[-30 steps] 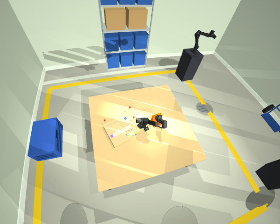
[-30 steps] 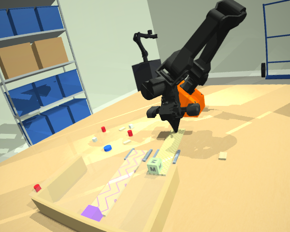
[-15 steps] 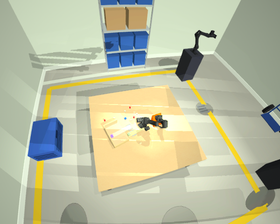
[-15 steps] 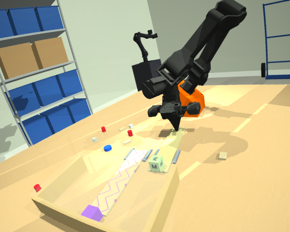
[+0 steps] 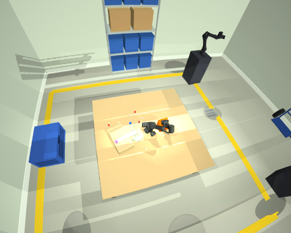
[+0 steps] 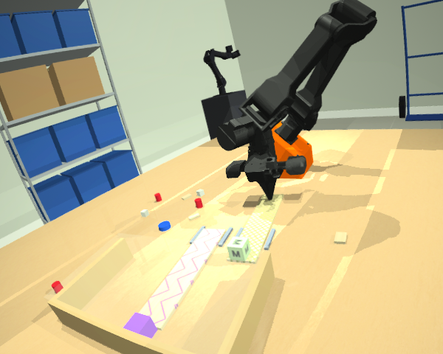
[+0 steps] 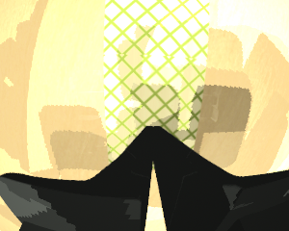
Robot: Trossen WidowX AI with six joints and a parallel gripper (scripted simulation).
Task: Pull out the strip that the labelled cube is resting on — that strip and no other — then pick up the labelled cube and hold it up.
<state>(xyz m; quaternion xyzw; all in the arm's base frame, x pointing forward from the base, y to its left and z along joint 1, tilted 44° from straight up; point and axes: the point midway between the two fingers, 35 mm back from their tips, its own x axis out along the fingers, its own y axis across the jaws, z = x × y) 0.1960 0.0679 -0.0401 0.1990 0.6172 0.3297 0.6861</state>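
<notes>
The labelled cube, pale green with an "M", rests on the near end of a green lattice strip at the open mouth of a shallow wooden tray. My gripper is shut, and its tips point down onto the far end of that strip, well away from the cube. A second strip with a pink zigzag lies to the left inside the tray, with a purple block on its near end.
Thin grey-blue guide rails flank the strips. Red cylinders, a blue disc and small white cubes lie left of the strips. A beige block lies to the right. The arm's orange base stands behind the gripper.
</notes>
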